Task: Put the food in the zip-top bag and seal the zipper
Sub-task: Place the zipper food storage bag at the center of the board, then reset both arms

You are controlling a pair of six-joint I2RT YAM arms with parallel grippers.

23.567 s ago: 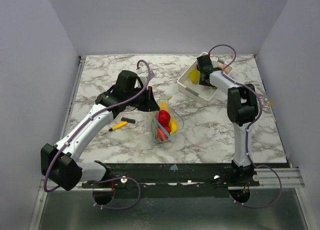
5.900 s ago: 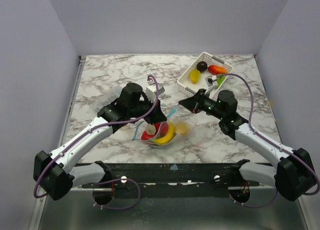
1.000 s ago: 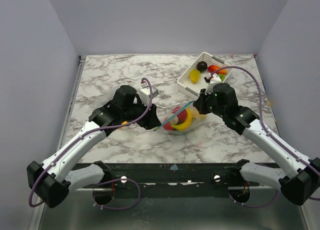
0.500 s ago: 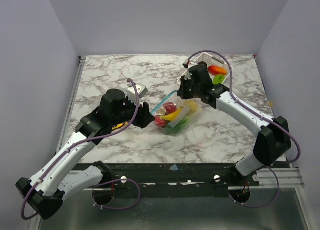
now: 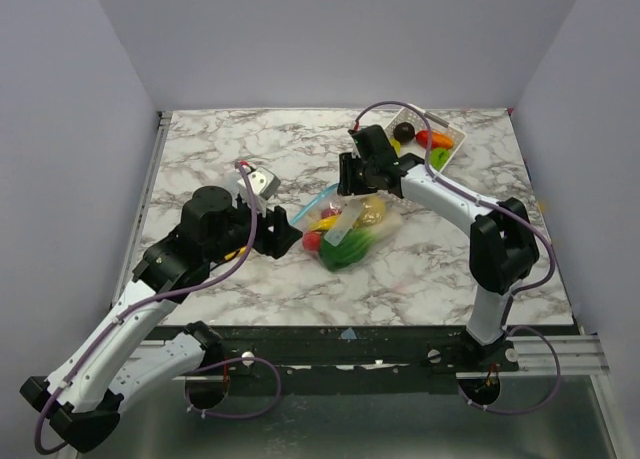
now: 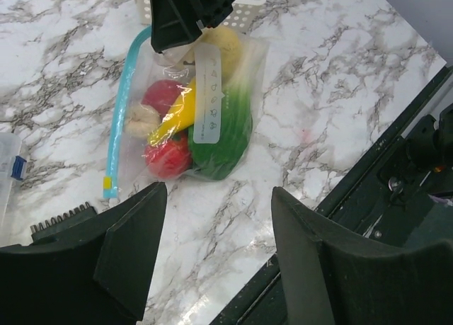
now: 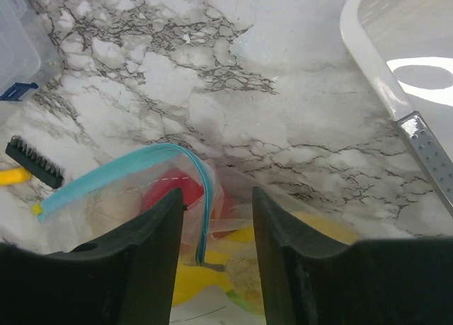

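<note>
**Filled bag flat on the bench, both sets of fingers open and neither pinching it.**

The bag [image 5: 345,231] lies on its side mid-bench [image 5: 220,159] between the arms, so the food [image 6: 168,155] sits in its belly, away from the mouth. The left fingers [image 6: 131,247] are spread wide just short of the bag with nothing between them. The right fingers [image 7: 152,261] stand apart astride the far end of the zipper [image 6: 119,120], which passes through the gap unclamped; that looks like a good place to start pressing the seal. The bag is thin, crinkly clear film with a white label. The zipper is a narrow light blue ridge, straight and then curled at that end; I cannot tell whether it is sealed. The food is glossy rounded plastic in red, yellow, green and white. A few more pieces sit in the white basket [image 7: 371,59] behind.
</note>
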